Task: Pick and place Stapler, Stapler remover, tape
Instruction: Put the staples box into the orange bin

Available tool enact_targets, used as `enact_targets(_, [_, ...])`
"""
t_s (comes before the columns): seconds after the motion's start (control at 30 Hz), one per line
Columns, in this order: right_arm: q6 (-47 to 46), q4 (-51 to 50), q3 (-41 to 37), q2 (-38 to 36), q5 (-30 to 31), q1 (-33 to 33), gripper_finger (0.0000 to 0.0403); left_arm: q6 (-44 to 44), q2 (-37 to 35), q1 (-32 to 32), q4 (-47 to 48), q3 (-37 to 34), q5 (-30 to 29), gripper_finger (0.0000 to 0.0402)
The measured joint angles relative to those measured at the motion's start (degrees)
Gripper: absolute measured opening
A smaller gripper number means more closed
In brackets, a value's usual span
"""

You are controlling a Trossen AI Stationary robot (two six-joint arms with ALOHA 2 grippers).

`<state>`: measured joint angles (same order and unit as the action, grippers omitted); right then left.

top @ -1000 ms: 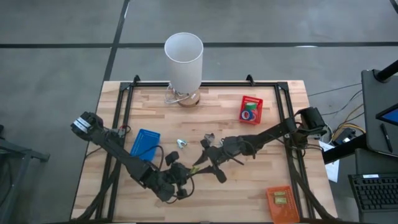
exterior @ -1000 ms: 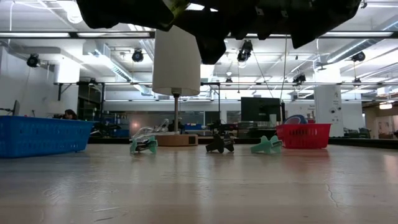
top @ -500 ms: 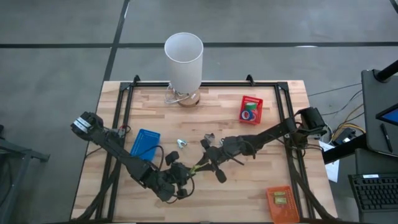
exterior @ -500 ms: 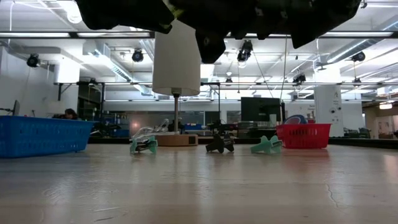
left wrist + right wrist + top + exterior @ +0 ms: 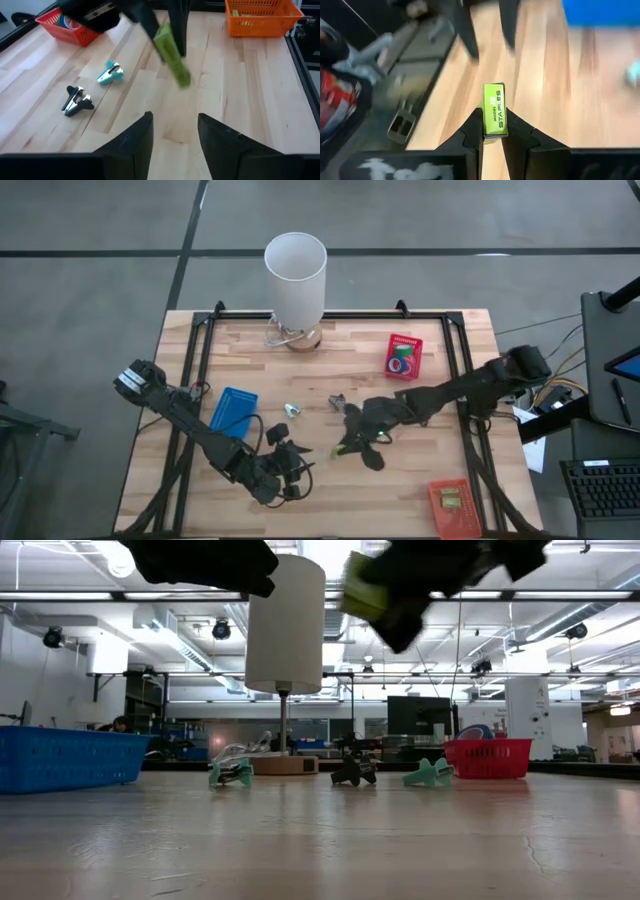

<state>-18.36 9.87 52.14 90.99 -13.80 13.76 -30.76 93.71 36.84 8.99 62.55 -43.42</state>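
Observation:
A small yellow-green box [image 5: 495, 107] printed "STAPLES" hangs above the table's middle, with my right gripper [image 5: 493, 116] shut on it; the same box [image 5: 350, 448] also shows from above. My left gripper [image 5: 175, 131] stands open just to its left, fingers apart with nothing between them. A teal staple remover [image 5: 110, 74] and a black one [image 5: 77, 99] lie on the boards farther back. Tape rolls [image 5: 402, 363] lie in the red bin [image 5: 404, 340]. No stapler shows. My right gripper pinches the box's two long narrow sides [image 5: 495, 129] between its two fingers, at the end nearest the wrist. The fingers come from the table's right, slanting down, and lie along the box. The box sticks out past the fingertips, lifted clear of the table.
A blue bin [image 5: 232, 410] sits left of centre, and an orange bin [image 5: 450, 505] with small items stands at the near right corner. A white lamp [image 5: 295, 270] stands at the far edge. A third, teal remover [image 5: 430, 773] shows in the low view.
The green box has passed from my left gripper to my right one. My left gripper has let go and stays in place. My right gripper has carried the box toward the table's right edge and a little down, tipping as it went.

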Motion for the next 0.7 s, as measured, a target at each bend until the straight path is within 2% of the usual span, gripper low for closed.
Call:
enact_targets(0.17, [-11.2,-22.8,-0.1,-5.2,0.2,3.5,0.0049,2.3,0.0,0.0,0.0,-0.1,0.0,0.0158])
enact_targets(0.3, [-23.7,-34.5,-0.2,-8.1,1.5,9.2,0.0046,4.6,0.0,-0.1,-0.9,-0.3,-1.6,0.0158])
enact_targets(0.4, [-32.2,-39.2,-0.2,-9.5,1.8,14.2,0.0045,6.1,0.0,-0.4,-1.3,-0.3,-3.6,0.0158])
enact_targets(0.7, [-57.1,-41.9,-0.2,-10.7,2.8,25.5,0.0046,8.5,0.0,-3.0,-2.1,-0.3,-4.8,0.0156])
